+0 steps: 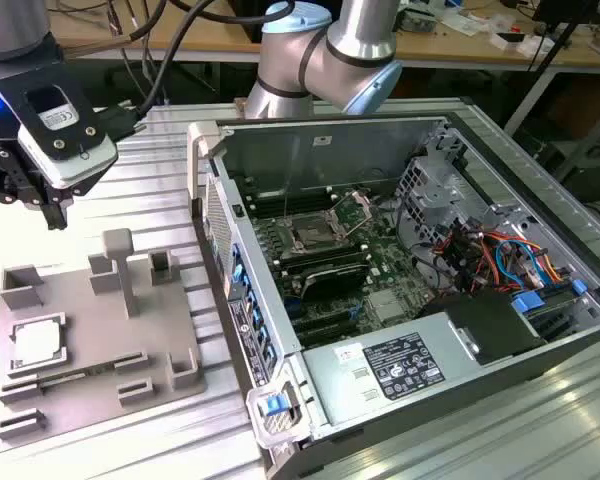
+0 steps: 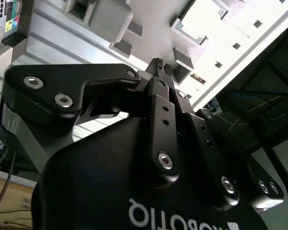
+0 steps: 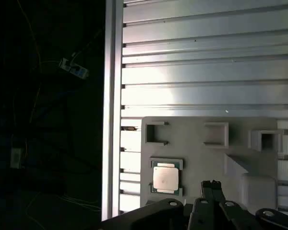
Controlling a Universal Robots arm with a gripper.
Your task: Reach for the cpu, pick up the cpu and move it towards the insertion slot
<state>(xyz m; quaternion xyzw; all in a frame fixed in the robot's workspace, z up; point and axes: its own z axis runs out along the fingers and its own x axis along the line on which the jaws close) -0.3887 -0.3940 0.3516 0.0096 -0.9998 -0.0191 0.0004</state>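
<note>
Your gripper (image 2: 161,64) holds nothing: in both wrist views the fingers (image 3: 206,190) are closed, tips pressed together with nothing between them. In the exterior view it hangs above the ribbed metal counter (image 1: 150,170) at the exterior view's far left, beyond the far edge of the grey tray (image 1: 100,320) and touching nothing. The cpu (image 1: 37,342) lies flat in a square recess at the tray's left side, about midway between its far and near edges, well apart from the fingers. The insertion slot (image 1: 310,235) is on the green board inside the open computer case (image 1: 320,150), which stands on the counter just to the exterior view's right of the tray. The slot's dark centre is uncovered.
</note>
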